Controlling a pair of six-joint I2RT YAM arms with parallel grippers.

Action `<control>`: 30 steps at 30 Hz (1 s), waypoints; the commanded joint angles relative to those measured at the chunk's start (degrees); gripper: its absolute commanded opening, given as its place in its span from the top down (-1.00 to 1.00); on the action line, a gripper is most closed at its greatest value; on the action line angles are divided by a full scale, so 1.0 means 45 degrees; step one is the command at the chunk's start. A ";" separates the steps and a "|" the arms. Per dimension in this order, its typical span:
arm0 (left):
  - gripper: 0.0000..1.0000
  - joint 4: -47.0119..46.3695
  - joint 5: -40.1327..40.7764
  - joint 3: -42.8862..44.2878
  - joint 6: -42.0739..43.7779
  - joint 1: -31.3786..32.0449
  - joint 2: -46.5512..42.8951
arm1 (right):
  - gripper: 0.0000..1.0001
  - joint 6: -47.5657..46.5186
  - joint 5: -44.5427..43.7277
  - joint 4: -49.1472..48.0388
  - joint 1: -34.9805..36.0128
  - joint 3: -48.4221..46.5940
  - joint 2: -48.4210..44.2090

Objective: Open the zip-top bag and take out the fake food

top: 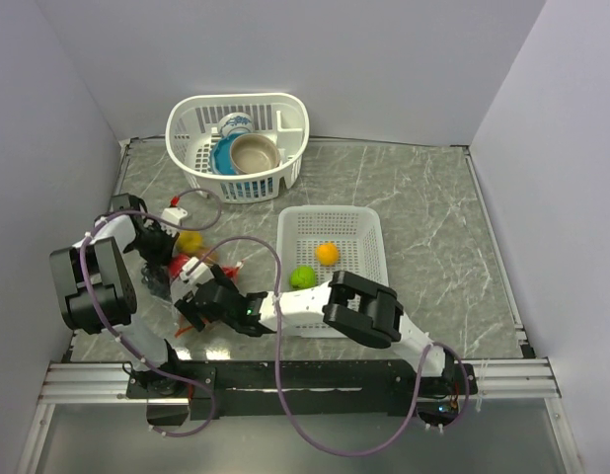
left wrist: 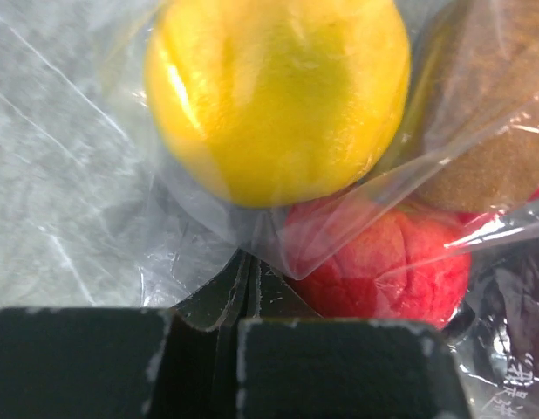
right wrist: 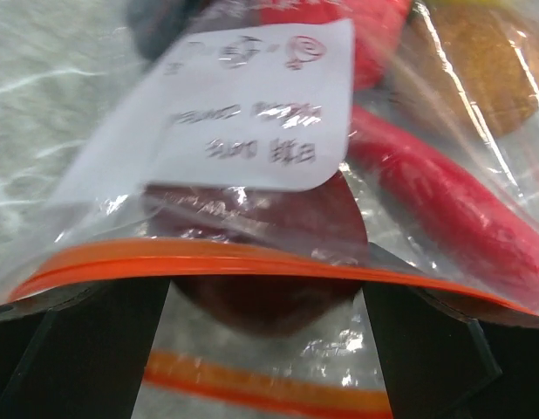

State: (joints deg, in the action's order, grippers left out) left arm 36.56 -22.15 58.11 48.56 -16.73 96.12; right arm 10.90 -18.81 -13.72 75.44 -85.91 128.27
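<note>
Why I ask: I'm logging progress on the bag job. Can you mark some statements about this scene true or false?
The yellow fruit lies inside the bag: true.
The rectangular basket holds an orange fruit and a lime: true.
The bowls sit in that basket: false; they are in the oval basket at the back.
The left tool is open, clear of the bag: false; it is shut on the bag's plastic.
The zip strip is blue: false; it is orange.
</note>
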 commanded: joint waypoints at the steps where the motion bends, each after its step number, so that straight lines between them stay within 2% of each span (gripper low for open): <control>1: 0.98 0.0723 -0.0175 -0.0315 0.0011 0.0105 -0.0831 | -0.89 0.0586 -0.0001 -0.0447 -0.0416 -0.0830 0.0304; 6: 0.98 0.0939 -0.0175 -0.0549 0.0050 0.0124 -0.1202 | -0.80 0.0703 0.0156 -0.0761 -0.0494 -0.1319 0.0578; 9: 0.98 0.0900 -0.0058 -0.0608 -0.0028 0.0105 -0.1223 | -0.51 0.0665 0.0371 -0.0936 -0.0514 -0.0930 0.0150; 10: 0.98 0.0861 -0.0019 -0.0569 -0.0086 0.0105 -0.1222 | -0.32 0.0645 0.0332 -0.1053 -0.0514 -0.0503 -0.0238; 13: 0.98 0.0724 0.0117 -0.0355 -0.0418 0.0047 -0.1047 | 0.05 0.0392 0.0021 -0.1170 -0.0514 0.0686 -0.1427; 16: 0.98 0.0627 0.0274 0.0327 -0.0906 -0.0206 -0.0832 | 0.20 0.0138 -0.0526 -0.1521 -0.0514 0.2305 -0.3124; 19: 0.98 0.0471 0.0527 0.1439 -0.1433 -0.0344 -0.0812 | 0.23 -0.0038 -0.1345 -0.1543 -0.0534 0.3636 -0.4823; 23: 0.98 0.0314 0.0821 0.2223 -0.2506 -0.0364 -0.1162 | 0.16 -0.0136 -0.2186 -0.1270 -0.0514 0.4812 -0.6587; 26: 0.98 0.0664 0.0354 0.2614 -0.2859 -0.0325 -0.1494 | 0.17 -0.0020 -0.3667 -0.0878 -0.0534 0.5573 -0.7700; 28: 0.98 0.1326 -0.0327 0.2751 -0.2899 -0.0228 -0.1709 | 0.21 0.0214 -0.5423 -0.0762 -0.0824 0.6332 -0.8518; 30: 0.98 0.1699 -0.0643 0.2674 -0.2919 -0.0014 -0.2061 | 0.30 0.1402 -0.6499 0.0111 -0.1371 0.6803 -0.9010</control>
State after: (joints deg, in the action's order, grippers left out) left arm 39.86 -20.49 68.51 37.78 -18.15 91.11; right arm 11.33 -33.56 -17.37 72.93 -59.94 92.18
